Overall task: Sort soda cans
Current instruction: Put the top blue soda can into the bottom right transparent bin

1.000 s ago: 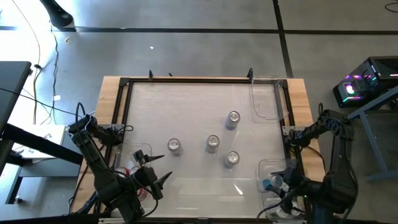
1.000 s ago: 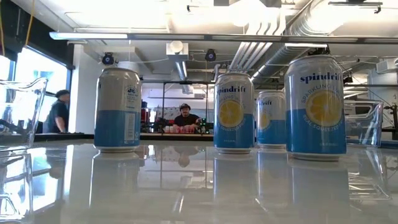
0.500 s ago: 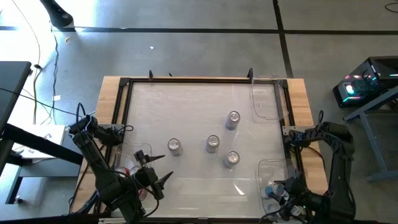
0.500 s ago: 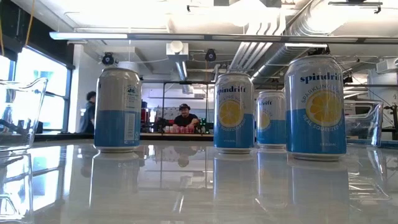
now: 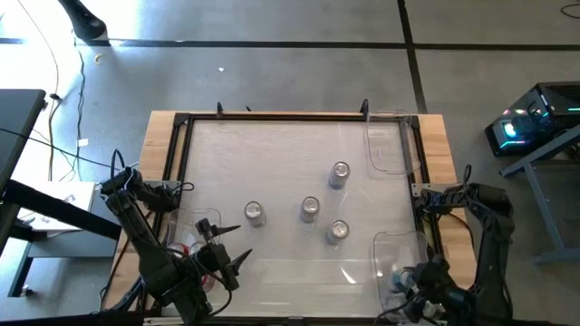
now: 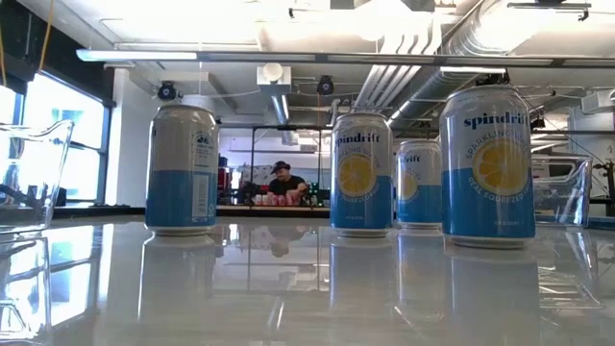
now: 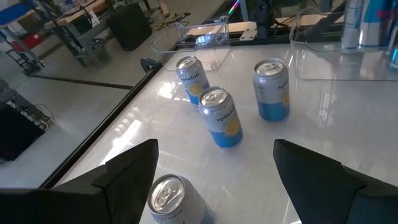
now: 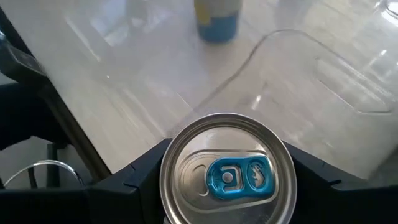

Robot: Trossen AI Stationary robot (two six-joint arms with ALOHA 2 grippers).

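Four silver-blue soda cans stand upright mid-table: one (image 5: 340, 174) farthest back, one (image 5: 310, 209), one (image 5: 255, 213) and one (image 5: 338, 232). They also show in the low view, for instance the nearest can (image 6: 487, 163). My left gripper (image 5: 231, 259) hovers open at the near left, short of the closest can (image 7: 171, 199), which lies low between its fingers untouched. My right gripper (image 5: 405, 281) is at the near right over a clear bin (image 5: 388, 249), shut on a can with a blue tab (image 8: 227, 174). My right gripper pinches the blue-tab can between its two fingers, on opposite sides of its wall just under the top rim (image 8: 164, 182). The fingers (image 8: 134, 183) come slanting down from above. The can stays upright. Its lower end is hidden, so whether it rests on anything cannot be told.
Clear bins sit at the near left (image 5: 204, 231), with something red inside, and at the far right (image 5: 385, 145). More cans show in a bin (image 7: 367, 25) across the table. A dark frame (image 5: 181, 163) borders the white top. One person shows in the room behind.
My right gripper has carried the blue-tab can toward the table's near edge and down, over the near right bin, while its wrist rolled. The can stays in the hold. The four cans mid-table have kept their places.
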